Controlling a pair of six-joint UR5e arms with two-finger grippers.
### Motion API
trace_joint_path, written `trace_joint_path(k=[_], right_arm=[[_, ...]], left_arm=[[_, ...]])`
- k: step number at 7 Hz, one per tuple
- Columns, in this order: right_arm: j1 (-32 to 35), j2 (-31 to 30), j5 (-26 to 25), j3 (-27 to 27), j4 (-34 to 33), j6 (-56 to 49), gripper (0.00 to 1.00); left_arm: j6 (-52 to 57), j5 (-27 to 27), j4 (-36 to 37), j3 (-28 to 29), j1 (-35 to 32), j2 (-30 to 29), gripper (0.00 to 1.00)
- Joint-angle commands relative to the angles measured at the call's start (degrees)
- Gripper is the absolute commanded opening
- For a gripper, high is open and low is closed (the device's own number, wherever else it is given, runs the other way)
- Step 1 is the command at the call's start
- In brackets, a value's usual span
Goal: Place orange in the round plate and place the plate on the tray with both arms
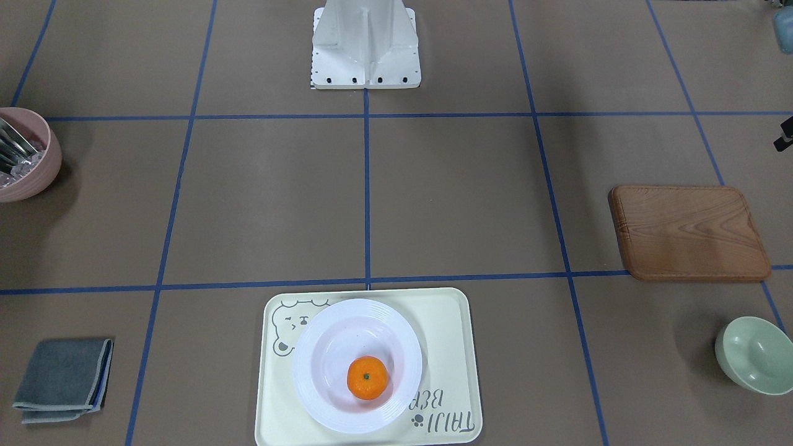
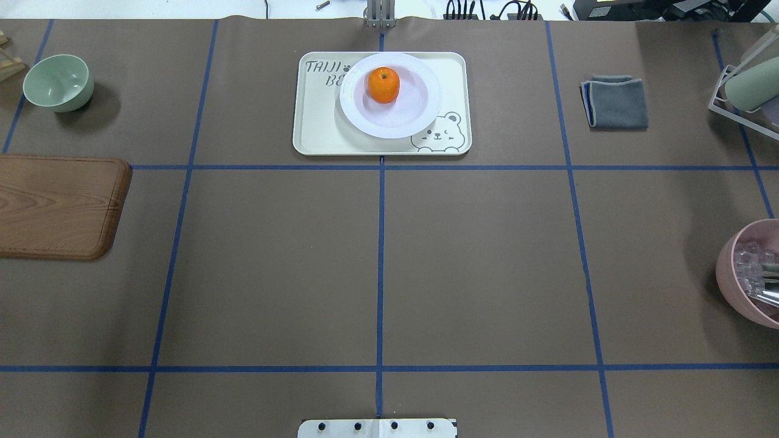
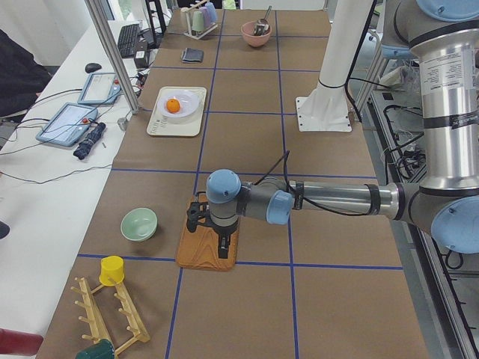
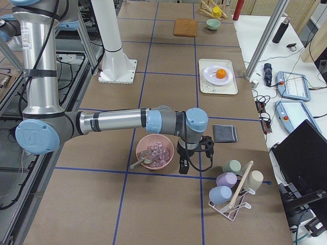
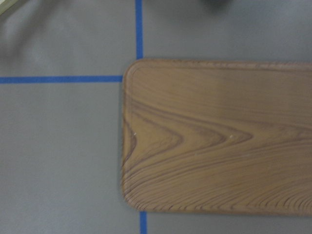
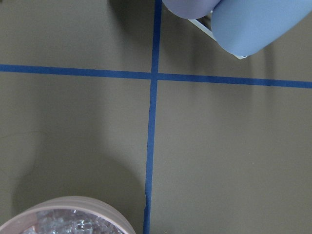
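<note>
The orange (image 1: 367, 377) (image 2: 383, 84) lies inside the white round plate (image 1: 303, 365) (image 2: 420, 115). The plate rests on the cream tray (image 1: 446, 347) (image 2: 316, 128) with the bear drawing, at the table's far middle edge. No gripper is near them. In the exterior left view my left gripper (image 3: 223, 245) hangs over the wooden board (image 3: 206, 250). In the exterior right view my right gripper (image 4: 184, 166) hangs beside the pink bowl (image 4: 155, 151). Both grippers are open. Both wrist views show no fingers.
A wooden board (image 2: 55, 207) (image 5: 219, 141) and a pale-green bowl (image 2: 58, 82) lie on my left side. On my right are a folded grey cloth (image 2: 614, 102), a pink bowl (image 2: 751, 274) of clear cubes, and a cup rack (image 4: 232, 186).
</note>
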Motion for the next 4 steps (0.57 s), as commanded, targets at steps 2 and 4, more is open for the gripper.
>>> trace_joint_path(k=[2, 4], right_arm=[[0.05, -0.33, 2.06, 0.19, 0.54, 0.14, 1.0], [0.14, -0.33, 2.06, 0.01, 0.54, 0.23, 1.0]], left_arm=[[9.48, 2.67, 11.91, 2.85, -4.15, -5.6, 0.99], [9.31, 2.33, 11.64, 3.75, -4.15, -6.67, 0.99]])
